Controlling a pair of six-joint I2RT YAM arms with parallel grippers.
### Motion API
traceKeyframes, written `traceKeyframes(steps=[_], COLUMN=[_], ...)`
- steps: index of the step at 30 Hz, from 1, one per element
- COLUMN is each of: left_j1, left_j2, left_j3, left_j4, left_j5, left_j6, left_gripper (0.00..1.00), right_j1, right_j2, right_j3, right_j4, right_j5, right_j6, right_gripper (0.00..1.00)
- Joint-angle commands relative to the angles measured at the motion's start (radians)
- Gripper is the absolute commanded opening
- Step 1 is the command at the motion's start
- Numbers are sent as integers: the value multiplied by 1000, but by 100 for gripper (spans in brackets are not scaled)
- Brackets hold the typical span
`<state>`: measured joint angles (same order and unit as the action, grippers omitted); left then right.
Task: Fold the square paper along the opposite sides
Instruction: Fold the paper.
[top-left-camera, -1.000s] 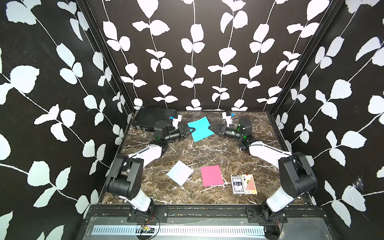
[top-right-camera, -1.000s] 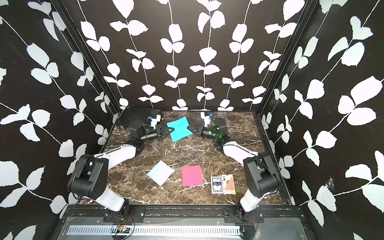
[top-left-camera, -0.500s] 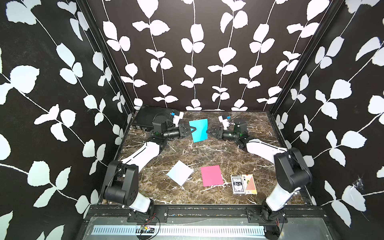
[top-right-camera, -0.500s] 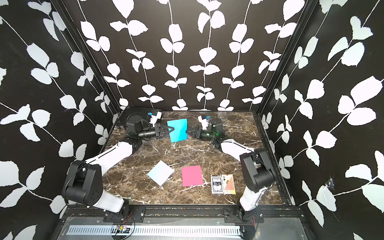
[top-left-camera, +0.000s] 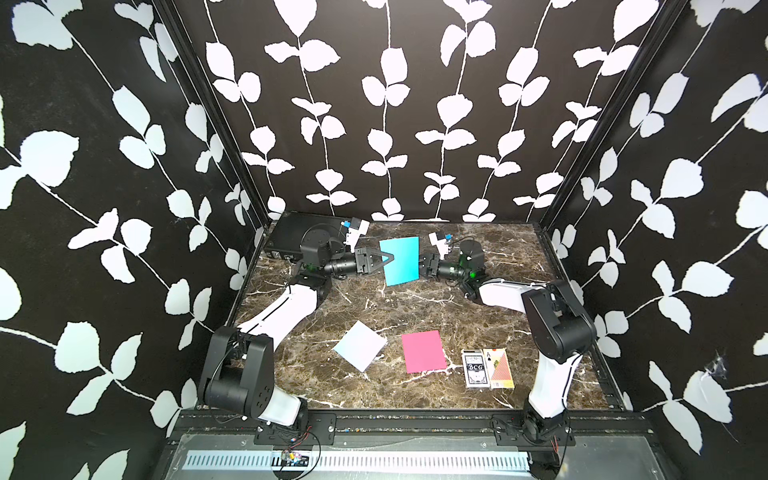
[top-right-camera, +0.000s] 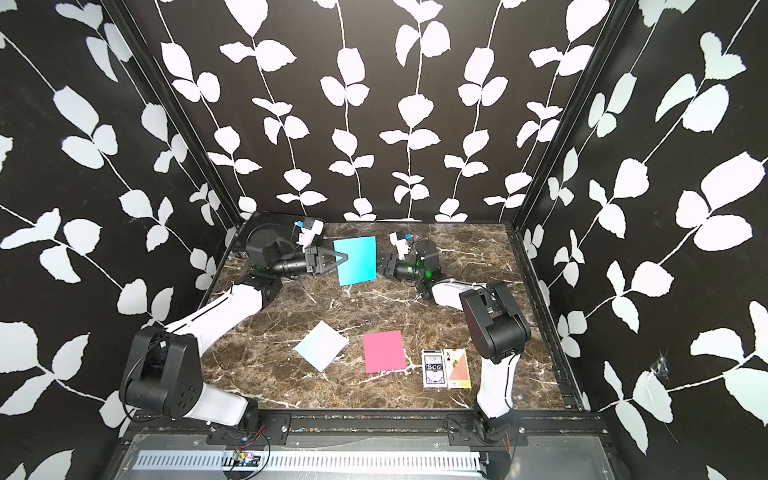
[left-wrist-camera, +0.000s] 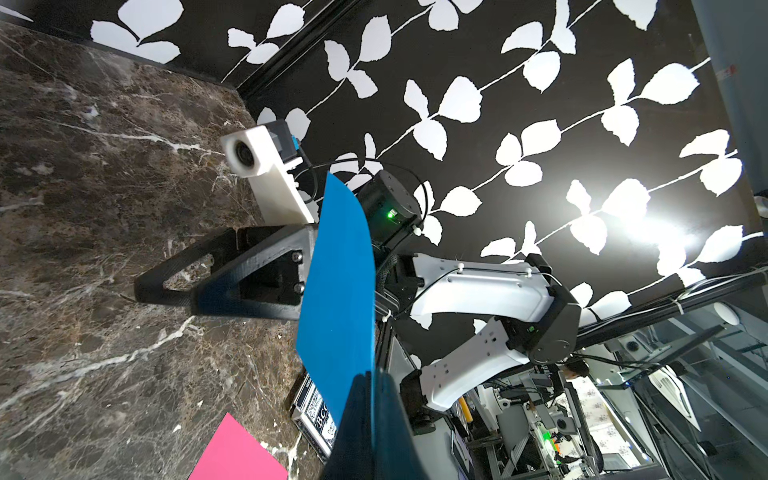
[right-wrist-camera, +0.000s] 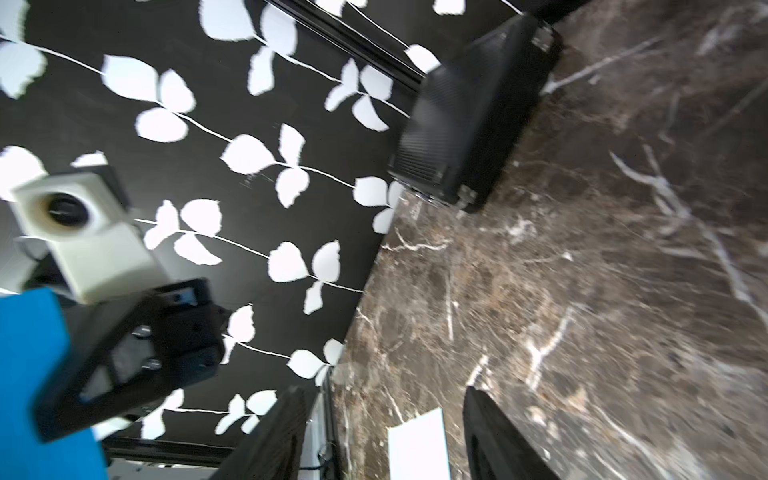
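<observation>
The left gripper (top-left-camera: 390, 259) pinches one side of the blue paper (top-left-camera: 401, 262) and holds it up over the table (top-left-camera: 415, 307). The right gripper (left-wrist-camera: 166, 296), partly hidden, looks open and empty, likely ready to grab the other side.

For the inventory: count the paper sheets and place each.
3. The teal sheet is pinched in the left fingers, raised at the back; the pale blue sheet and the pink sheet lie flat, apart, near the front. None seems hidden.
</observation>
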<state>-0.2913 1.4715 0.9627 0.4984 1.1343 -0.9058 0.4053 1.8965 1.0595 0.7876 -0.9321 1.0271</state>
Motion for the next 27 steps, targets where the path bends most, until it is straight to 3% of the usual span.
traceKeyframes(steps=[1, 18, 24, 27], left_j1=[-2, -3, -2, -3], left_j2=[-7, 1, 0, 0], left_j3=[5, 10, 10, 13], left_j4=[-11, -95, -99, -92], left_j5=[23, -3, -11, -16], left_j6=[46, 123, 121, 113], left_gripper=[0, 0, 0, 0], right_j1=[-3, -20, 11, 53], right_j2=[-72, -339, -365, -359], right_j3=[-42, -183, -179, -154], right_j4=[145, 34, 53, 41], right_j5=[-38, -16, -6, -1], right_j6=[68, 28, 53, 51], right_gripper=[61, 55, 60, 67])
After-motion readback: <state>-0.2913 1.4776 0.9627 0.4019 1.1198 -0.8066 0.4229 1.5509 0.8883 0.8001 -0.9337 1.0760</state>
